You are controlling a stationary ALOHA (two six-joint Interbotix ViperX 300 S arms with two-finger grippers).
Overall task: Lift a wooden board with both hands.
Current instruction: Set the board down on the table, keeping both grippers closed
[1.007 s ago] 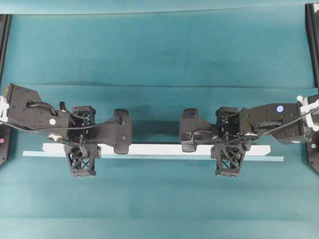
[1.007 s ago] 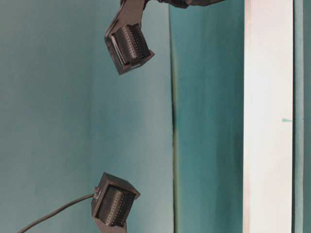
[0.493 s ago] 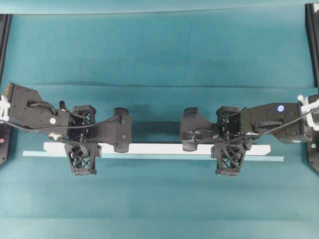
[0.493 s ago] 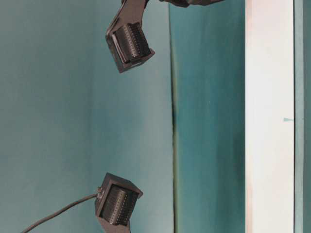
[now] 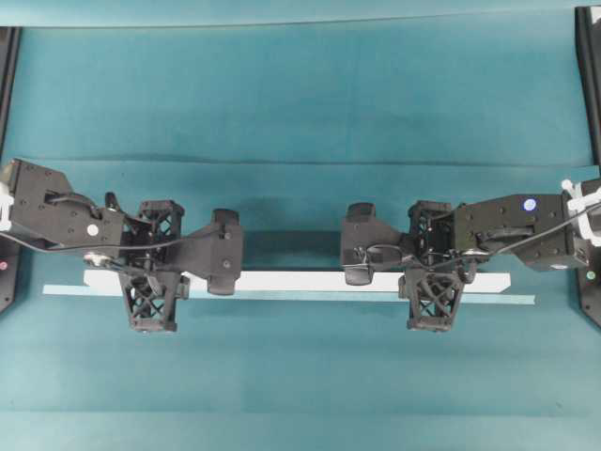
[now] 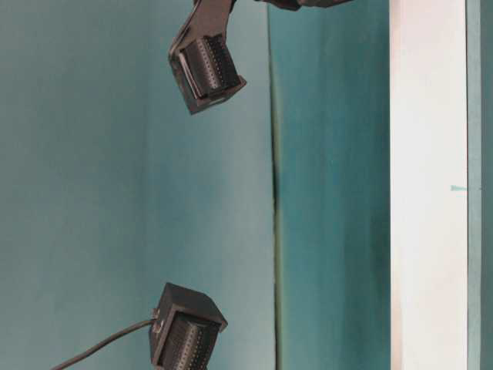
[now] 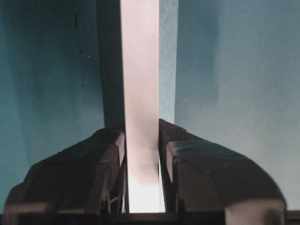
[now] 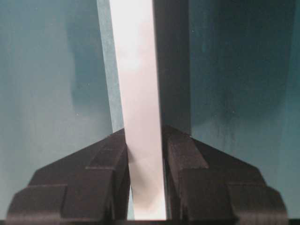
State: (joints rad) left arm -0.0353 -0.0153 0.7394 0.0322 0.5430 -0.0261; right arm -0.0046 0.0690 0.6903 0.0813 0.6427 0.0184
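The wooden board (image 5: 300, 280) is a long white plank running left to right, held level above the teal table, with its dark shadow behind it. My left gripper (image 5: 150, 280) is shut on it near its left end. My right gripper (image 5: 434, 280) is shut on it near its right end. In the left wrist view the board (image 7: 140, 70) runs straight out between the black fingers (image 7: 110, 159) of the left gripper (image 7: 141, 140), which press its edges. The right wrist view shows the same: the board (image 8: 136, 70) is clamped in the right gripper (image 8: 144, 145). At table level the board (image 6: 427, 193) appears as a white band.
A thin pale teal strip (image 5: 282, 295) lies on the table just below the board. A fold in the teal cloth (image 5: 300, 162) crosses the table behind the arms. Black frame posts stand at the left (image 5: 7, 56) and right (image 5: 590, 75) edges. Two wrist housings (image 6: 204, 69) show at table level.
Both grippers stay shut on the board. The left arm has shifted slightly left, and the board has edged a little to the right in the table-level view.
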